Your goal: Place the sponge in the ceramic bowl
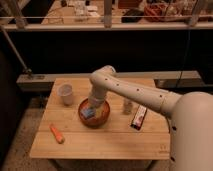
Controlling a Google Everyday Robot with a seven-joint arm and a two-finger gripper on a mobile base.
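Tabletop [112, 142]: pale wooden slats, lying under the claw and carrying everything else.
Arm [135, 92]: white, coming in from the right of the claw, bending at an elbow above it and dropping straight down to it.
Ceramic bowl [101, 123]: round, shallow and reddish-orange, directly beneath the claw near the middle of the tabletop.
Claw [96, 106]: pale, pointing down, low over the ceramic bowl and inside its rim. Whether it is wide, narrow or gripping cannot be told.
White cup [66, 93]: upright, to the left of the claw and a little farther back, apart from the bowl.
Dark packet [139, 117]: flat on the wood, well to the right of the claw.
Orange stick [57, 133]: lying flat, left of the claw and nearer the front edge.
Small jar [128, 105]: upright, just right of the claw, between bowl and packet.
Sponge [88, 113]: light blue, inside the bowl on its left side, right at the lower left of the claw. Contact with the claw cannot be made out.
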